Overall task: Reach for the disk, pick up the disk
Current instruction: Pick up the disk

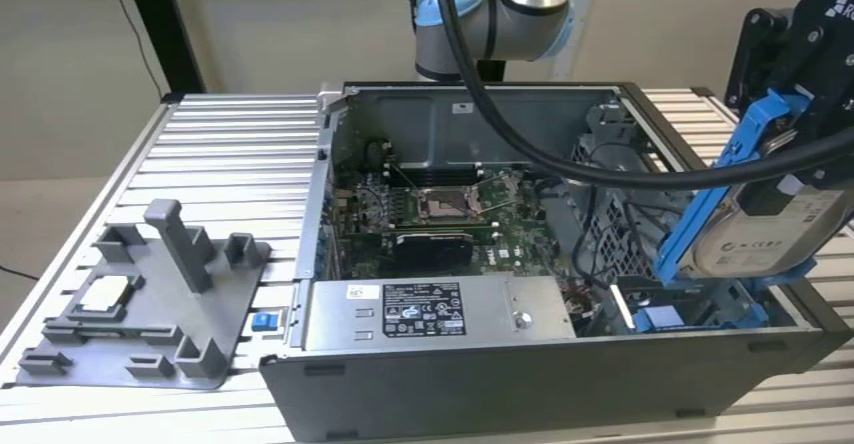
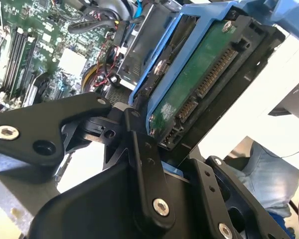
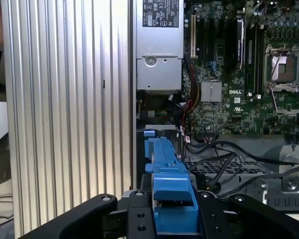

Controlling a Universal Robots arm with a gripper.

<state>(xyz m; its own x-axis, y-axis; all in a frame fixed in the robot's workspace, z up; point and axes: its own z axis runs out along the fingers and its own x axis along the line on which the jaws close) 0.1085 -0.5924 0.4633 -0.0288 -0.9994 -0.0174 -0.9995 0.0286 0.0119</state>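
Judging by the gripper (image 1: 787, 169) clenched on the disk (image 1: 761, 234) (blue rails and all), tilted above the open computer case (image 1: 534, 384) at its right end, the pick-up is under way, needing a clear lift.

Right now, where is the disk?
In the exterior view the disk hangs tilted at that view's right, gripped in the end effector, lifted above the open computer case's drive bay corner.
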